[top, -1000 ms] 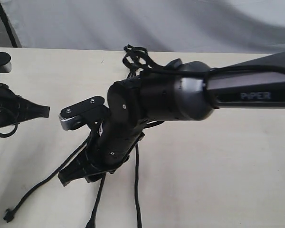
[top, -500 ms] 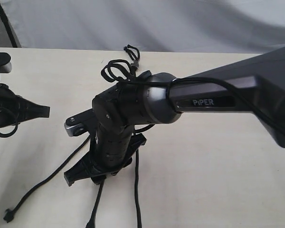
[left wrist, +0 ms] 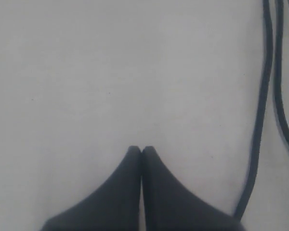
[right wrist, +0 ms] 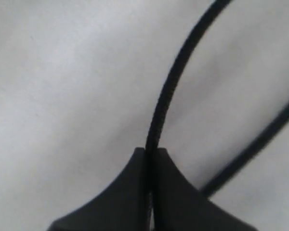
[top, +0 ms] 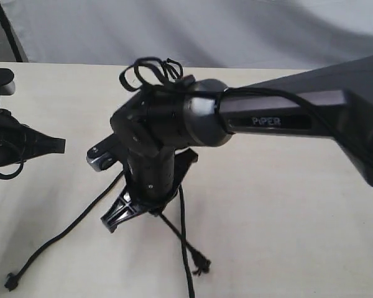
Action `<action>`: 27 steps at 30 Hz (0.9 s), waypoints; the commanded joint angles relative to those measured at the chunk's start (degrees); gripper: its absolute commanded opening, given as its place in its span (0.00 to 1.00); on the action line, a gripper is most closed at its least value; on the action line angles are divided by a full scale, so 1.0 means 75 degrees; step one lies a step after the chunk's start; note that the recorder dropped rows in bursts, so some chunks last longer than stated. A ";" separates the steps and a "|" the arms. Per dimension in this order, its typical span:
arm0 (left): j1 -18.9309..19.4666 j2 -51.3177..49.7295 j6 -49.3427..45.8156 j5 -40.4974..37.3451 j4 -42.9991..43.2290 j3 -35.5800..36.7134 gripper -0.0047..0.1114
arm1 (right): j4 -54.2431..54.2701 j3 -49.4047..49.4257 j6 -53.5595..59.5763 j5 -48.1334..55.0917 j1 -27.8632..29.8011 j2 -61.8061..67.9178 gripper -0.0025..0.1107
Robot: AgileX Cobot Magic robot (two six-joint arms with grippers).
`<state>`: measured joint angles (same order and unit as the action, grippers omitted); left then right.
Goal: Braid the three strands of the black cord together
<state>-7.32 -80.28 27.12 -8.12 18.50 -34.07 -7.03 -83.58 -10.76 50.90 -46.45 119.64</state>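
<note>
Right pincer [right wrist: 150,152] pinching one thin black woven strand [right wrist: 169,94] over the pale desk [top: 286,211].
Left pincer [left wrist: 141,149] closed on nothing, at the left.

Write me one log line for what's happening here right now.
right gripper: shut on one strand | left gripper: shut, holding nothing | other strands: loose on table

You have a pale cream, matte, flat tabletop [top: 286,211] filling most of the scene from the near edge to the far side. Behind its far edge stands a softly creased light grey cloth backdrop [top: 248,31], reaching to the right edge. At the far left a thin black slanted bar [top: 6,31] crosses that cloth, with a darker grey patch left of it. Up close, the left wrist view shows a few tiny dark specks on the tabletop.
</note>
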 commanded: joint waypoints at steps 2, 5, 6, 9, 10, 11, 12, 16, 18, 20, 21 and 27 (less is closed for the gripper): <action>-0.0055 0.0014 0.0047 0.0034 -0.0077 -0.0040 0.04 | -0.2162 -0.0615 -0.0328 0.1365 0.0092 -0.0896 0.02; -0.0055 0.0014 0.0047 0.0034 -0.0077 -0.0040 0.04 | -0.2993 -0.0649 -0.0858 0.1781 0.0380 -0.1528 0.02; -0.0055 0.0014 0.0047 0.0034 -0.0077 -0.0040 0.04 | -0.3094 -0.0649 -0.0935 0.1887 0.0546 -0.1737 0.02; -0.0055 0.0014 0.0047 0.0034 -0.0103 -0.0040 0.04 | -0.2974 -0.0649 -0.1027 0.1939 0.1167 -0.2207 0.02; -0.0055 0.0014 0.0047 0.0034 -0.0103 -0.0040 0.04 | -0.2872 -0.0649 -0.1024 0.1939 0.1416 -0.2314 0.02; -0.0055 0.0014 0.0047 0.0034 -0.0103 -0.0040 0.04 | -0.2739 -0.0649 -0.1045 0.1939 0.1665 -0.2344 0.02; -0.0055 0.0014 0.0047 0.0034 -0.0103 -0.0040 0.04 | -0.2636 -0.0624 -0.1043 0.1939 0.1916 -0.2384 0.02; -0.0055 0.0014 0.0047 0.0034 -0.0103 -0.0040 0.04 | -0.2552 0.0465 -0.1196 0.1205 0.3228 -0.2384 0.02; -0.0055 0.0014 0.0047 0.0034 -0.0103 -0.0040 0.04 | -0.2155 0.0900 -0.1231 0.0733 0.3690 -0.2384 0.02; -0.0055 0.0014 0.0047 0.0034 -0.0103 -0.0040 0.04 | -0.1536 0.1539 -0.1102 -0.0228 0.4208 -0.2384 0.02; -0.0055 0.0014 0.0047 0.0034 -0.0103 -0.0040 0.04 | -0.1397 0.1809 -0.1060 -0.0564 0.4363 -0.2384 0.02; -0.0055 0.0014 0.0047 0.0019 -0.0130 -0.0040 0.04 | -0.1267 0.2988 -0.1073 -0.1792 0.4664 -0.1953 0.02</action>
<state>-7.32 -80.28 27.32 -8.12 18.40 -34.07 -17.16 -62.19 -19.36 38.88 -11.86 103.65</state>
